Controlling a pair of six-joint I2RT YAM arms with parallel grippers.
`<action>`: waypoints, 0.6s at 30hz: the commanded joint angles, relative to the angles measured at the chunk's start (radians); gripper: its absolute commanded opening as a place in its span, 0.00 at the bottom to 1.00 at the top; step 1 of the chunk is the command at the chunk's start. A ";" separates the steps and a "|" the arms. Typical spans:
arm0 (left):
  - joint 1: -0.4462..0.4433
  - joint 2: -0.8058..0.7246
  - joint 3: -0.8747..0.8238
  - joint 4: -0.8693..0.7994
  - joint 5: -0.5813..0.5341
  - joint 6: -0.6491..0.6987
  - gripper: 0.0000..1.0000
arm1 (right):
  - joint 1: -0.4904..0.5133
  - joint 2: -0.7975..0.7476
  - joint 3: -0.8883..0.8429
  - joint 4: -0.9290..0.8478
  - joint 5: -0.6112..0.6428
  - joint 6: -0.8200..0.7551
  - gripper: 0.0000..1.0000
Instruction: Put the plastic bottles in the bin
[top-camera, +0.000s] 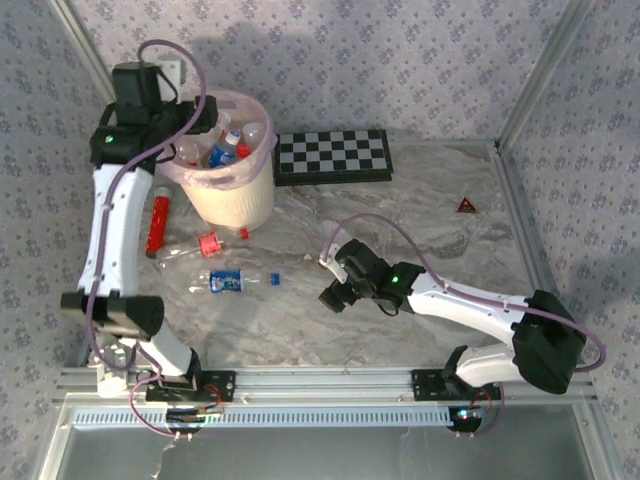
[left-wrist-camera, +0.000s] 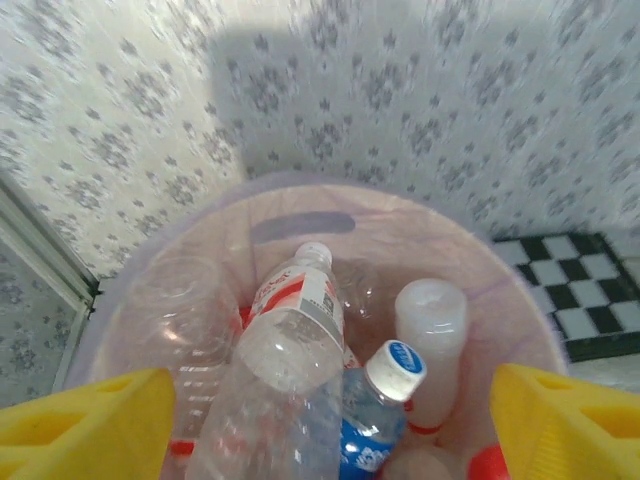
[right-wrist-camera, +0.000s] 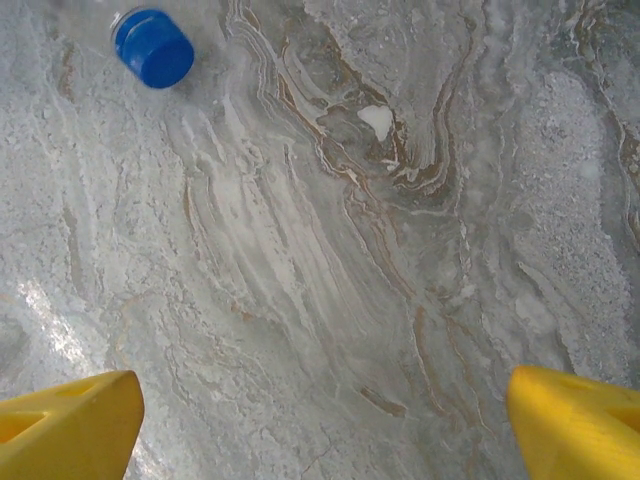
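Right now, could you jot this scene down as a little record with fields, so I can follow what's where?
container: the bin, cream with pink liner, several bottles inside
left arm: left gripper open, above the bin
right arm: right gripper open, above the table
left to collect: blue-capped bottle and red-capped bottle, both lying on the table
other items: red cylinder, chequered board

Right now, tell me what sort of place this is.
Probably a robot test cell, not a home: left arm and right arm bolted to an aluminium rail, patterned screen walls around a marble-look table, a chequered board.
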 joint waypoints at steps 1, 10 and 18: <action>-0.006 -0.189 -0.136 -0.042 -0.028 -0.094 0.85 | -0.010 0.004 -0.012 0.034 -0.017 -0.016 0.96; 0.000 -0.707 -0.849 0.005 0.002 -0.586 0.86 | -0.061 0.018 -0.011 0.093 -0.086 -0.048 0.98; -0.001 -0.971 -1.397 0.167 -0.016 -1.141 0.86 | -0.080 0.061 0.012 0.108 -0.081 -0.047 0.99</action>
